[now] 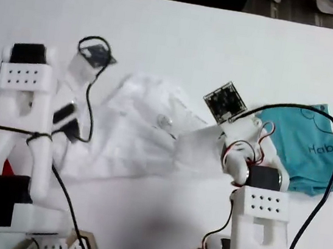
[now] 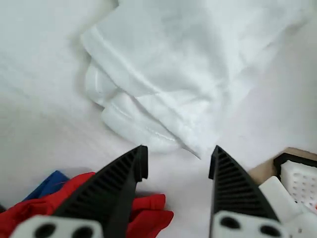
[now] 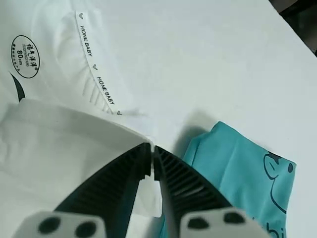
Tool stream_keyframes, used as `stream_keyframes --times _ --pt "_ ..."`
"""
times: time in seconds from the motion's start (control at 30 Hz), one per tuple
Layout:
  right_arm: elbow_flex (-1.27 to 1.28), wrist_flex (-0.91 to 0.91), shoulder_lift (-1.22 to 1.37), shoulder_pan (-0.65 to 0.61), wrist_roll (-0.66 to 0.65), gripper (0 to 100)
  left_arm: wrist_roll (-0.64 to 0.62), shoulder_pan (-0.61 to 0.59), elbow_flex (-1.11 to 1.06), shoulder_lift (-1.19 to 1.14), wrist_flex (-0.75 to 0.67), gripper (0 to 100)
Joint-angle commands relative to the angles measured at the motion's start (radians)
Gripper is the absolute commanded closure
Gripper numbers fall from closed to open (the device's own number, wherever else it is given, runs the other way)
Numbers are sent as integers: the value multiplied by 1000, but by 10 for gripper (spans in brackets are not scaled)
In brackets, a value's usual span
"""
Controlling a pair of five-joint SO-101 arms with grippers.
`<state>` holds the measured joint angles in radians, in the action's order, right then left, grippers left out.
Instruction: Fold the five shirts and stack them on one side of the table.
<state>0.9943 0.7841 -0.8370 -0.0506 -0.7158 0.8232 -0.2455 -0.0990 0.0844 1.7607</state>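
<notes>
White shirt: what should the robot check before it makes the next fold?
1. Right gripper pinching the white shirt at its edge: ok.
2. Left gripper open and holding nothing, over the shirt's hem: ok.
3. White shirt lying smooth: not ok, it is bunched and wrinkled.
4. Teal shirt folded and off to one side: ok.
5. Red shirt out of the left gripper's way: cannot tell, it lies close by.

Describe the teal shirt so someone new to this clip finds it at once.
On the white table, look beside the right arm. The teal shirt lies folded, next to the white shirt; it alone is teal, with a line drawing.
</notes>
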Motion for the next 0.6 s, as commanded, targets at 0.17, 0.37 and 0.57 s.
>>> stream_keyframes --times 0.17,0.37,0.57 --pt "-6 -25 4 10 0 978 12 114 -229 2 -72 774" --pt "-6 -25 4 10 -3 978 51 117 -344 2 -161 774" --pt "-6 -21 4 8 -5 978 107 109 -406 2 -269 774"
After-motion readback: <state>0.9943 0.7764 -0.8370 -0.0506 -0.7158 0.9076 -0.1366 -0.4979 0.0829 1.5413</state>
